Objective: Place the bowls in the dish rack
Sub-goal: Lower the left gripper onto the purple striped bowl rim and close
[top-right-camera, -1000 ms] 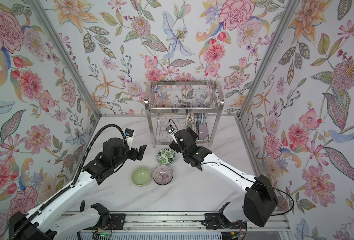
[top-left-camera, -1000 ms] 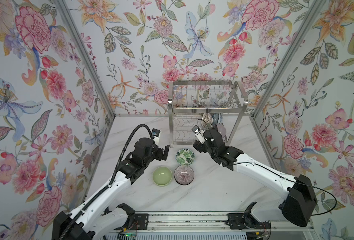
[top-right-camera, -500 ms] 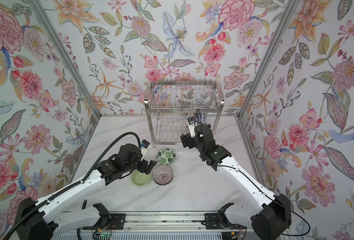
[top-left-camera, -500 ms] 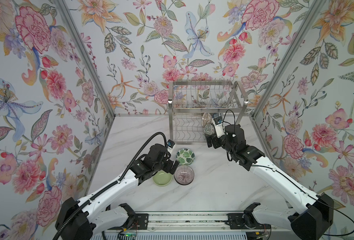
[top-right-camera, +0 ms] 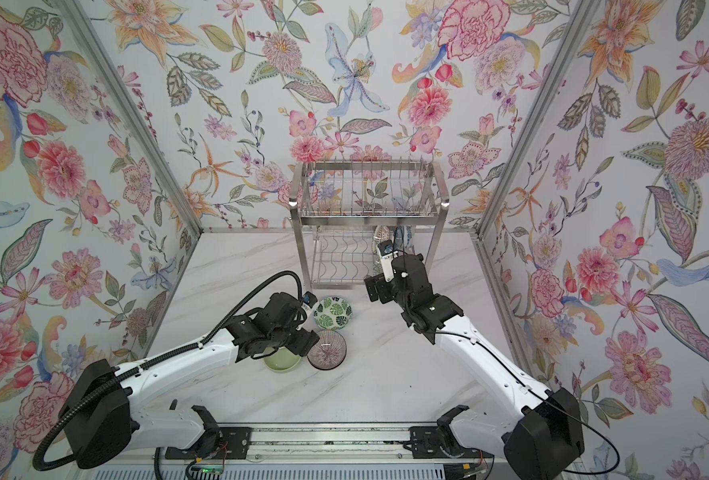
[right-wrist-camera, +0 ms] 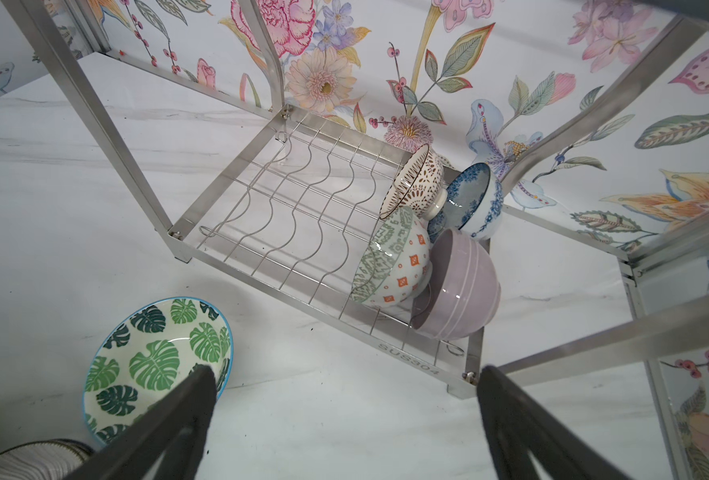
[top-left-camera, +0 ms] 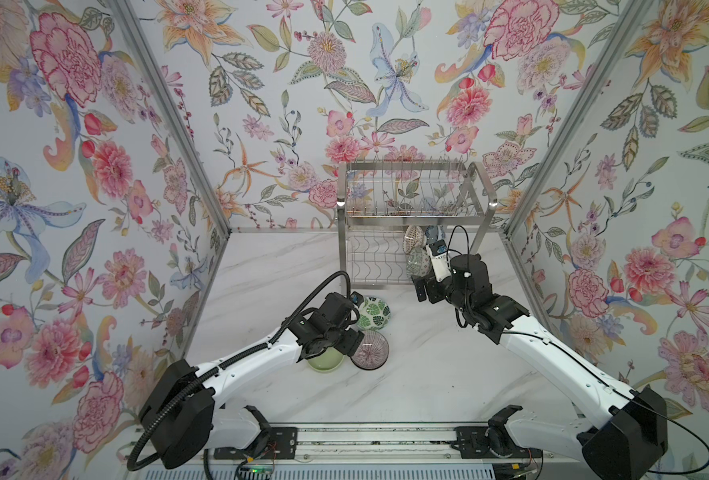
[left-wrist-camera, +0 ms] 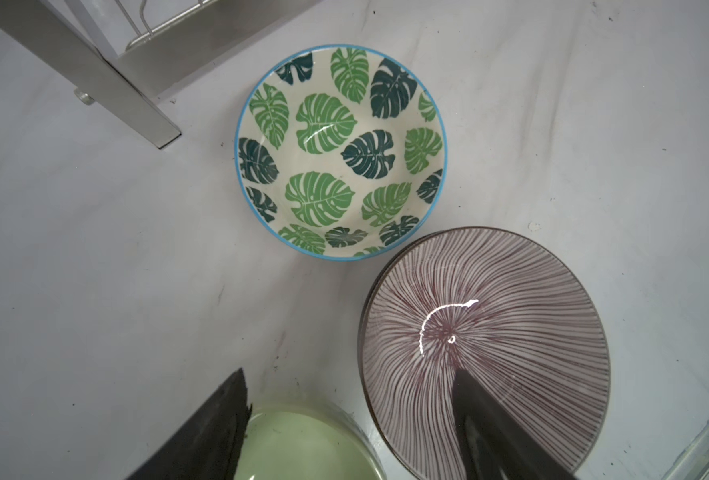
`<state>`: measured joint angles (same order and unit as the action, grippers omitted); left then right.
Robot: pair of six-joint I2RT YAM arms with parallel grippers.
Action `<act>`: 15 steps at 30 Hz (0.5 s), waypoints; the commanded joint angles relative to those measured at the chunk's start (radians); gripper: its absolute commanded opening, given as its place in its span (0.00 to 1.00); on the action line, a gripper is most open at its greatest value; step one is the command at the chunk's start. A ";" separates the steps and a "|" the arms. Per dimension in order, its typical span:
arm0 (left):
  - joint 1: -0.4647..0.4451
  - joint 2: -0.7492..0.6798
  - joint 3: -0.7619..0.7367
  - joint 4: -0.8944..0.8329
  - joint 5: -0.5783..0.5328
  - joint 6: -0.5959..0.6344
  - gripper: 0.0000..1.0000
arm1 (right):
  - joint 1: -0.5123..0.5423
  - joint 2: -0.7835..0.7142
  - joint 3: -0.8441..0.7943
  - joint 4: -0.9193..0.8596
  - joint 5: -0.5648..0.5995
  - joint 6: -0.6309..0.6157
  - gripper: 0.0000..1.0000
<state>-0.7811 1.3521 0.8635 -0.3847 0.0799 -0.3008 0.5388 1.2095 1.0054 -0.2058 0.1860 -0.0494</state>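
Plainly, the letters SUS304 are stamped into the front bar of the dish rack. At one end of its lower wavy shelf, four bowls lie tipped on their sides, crowded and touching: a brown-patterned white bowl, a blue floral bowl, a grey-green geometric bowl and a lilac bowl. On the tabletop near the rack stand the green leaf bowl, the purple-lined bowl and the pale green bowl, all empty. The left pincer is spread, with one finger above the purple-lined bowl and nothing pinched. The right pincer hangs spread wide and empty before the rack.
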 commanded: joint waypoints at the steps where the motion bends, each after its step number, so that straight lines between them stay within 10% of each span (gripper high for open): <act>1: -0.010 0.033 0.029 -0.008 0.018 -0.003 0.72 | -0.011 -0.028 -0.014 0.009 -0.023 0.021 0.99; 15: -0.012 0.117 0.052 0.034 0.050 -0.021 0.36 | -0.041 -0.038 -0.031 0.016 -0.049 0.026 0.99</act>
<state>-0.7822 1.4551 0.8845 -0.3618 0.1066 -0.3149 0.5034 1.1877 0.9913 -0.2016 0.1490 -0.0422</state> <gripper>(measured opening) 0.364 0.992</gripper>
